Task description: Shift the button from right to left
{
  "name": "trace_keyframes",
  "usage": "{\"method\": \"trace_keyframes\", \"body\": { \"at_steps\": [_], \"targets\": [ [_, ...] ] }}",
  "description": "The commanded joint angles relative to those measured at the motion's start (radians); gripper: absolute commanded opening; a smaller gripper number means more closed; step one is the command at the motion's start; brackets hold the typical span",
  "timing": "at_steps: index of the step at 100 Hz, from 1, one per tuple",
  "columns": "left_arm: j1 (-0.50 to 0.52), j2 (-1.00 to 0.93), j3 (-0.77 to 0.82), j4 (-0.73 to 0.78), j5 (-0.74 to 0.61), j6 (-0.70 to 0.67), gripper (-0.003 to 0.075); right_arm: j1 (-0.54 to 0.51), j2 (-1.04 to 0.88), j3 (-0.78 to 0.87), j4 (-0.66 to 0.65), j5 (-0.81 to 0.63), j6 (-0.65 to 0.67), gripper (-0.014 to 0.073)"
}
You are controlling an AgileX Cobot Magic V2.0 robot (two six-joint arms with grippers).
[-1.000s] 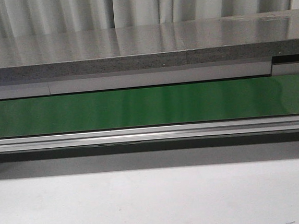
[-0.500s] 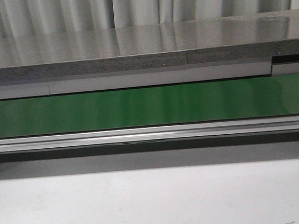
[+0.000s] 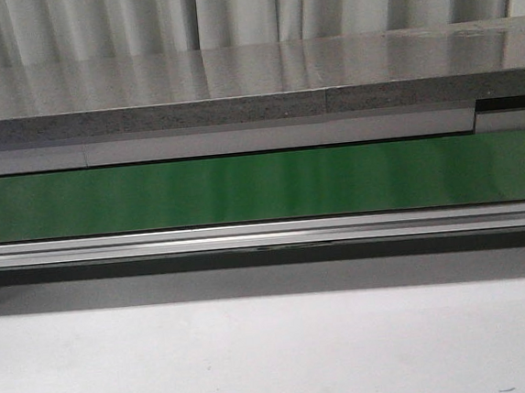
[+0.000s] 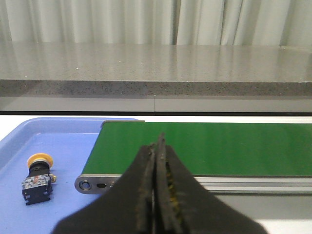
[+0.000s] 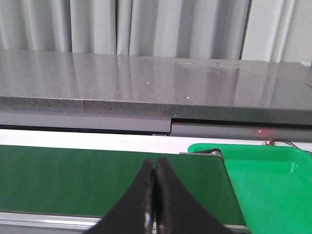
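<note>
The button [image 4: 37, 177], with a round orange-yellow cap on a black boxy body, lies in the blue tray [image 4: 63, 141] in the left wrist view, beyond the belt's left end. My left gripper [image 4: 157, 146] is shut and empty, in front of the green conveyor belt [image 4: 209, 146], apart from the button. My right gripper [image 5: 154, 168] is shut and empty, in front of the belt's right end [image 5: 97, 178]. Neither gripper shows in the front view, where the belt [image 3: 262, 187] carries nothing.
A green tray [image 5: 263, 180] sits past the belt's right end. A grey stone counter [image 3: 253, 82] runs behind the belt, with curtains behind it. The belt's metal rail [image 3: 266, 235] faces the white tabletop [image 3: 276, 352].
</note>
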Motion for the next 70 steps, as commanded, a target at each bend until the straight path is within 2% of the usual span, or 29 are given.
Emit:
{"method": "trace_keyframes", "body": {
  "at_steps": [1, 17, 23, 70],
  "targets": [
    [0.001, -0.031, 0.045, -0.009, -0.071, -0.010, -0.0020, 0.002, -0.002, 0.016, -0.044, -0.166, 0.036, -0.0067],
    [0.001, -0.031, 0.045, -0.009, -0.071, -0.010, -0.0020, 0.002, -0.076, 0.145, -0.051, -0.243, 0.095, -0.0067],
    [0.001, -0.031, 0.045, -0.009, -0.071, -0.010, -0.0020, 0.002, -0.073, 0.140, -0.078, -0.172, 0.111, -0.0067],
    [0.001, -0.031, 0.045, -0.009, -0.069, -0.010, -0.0020, 0.002, -0.075, 0.142, -0.087, -0.175, 0.110, -0.0067]
  ]
}}
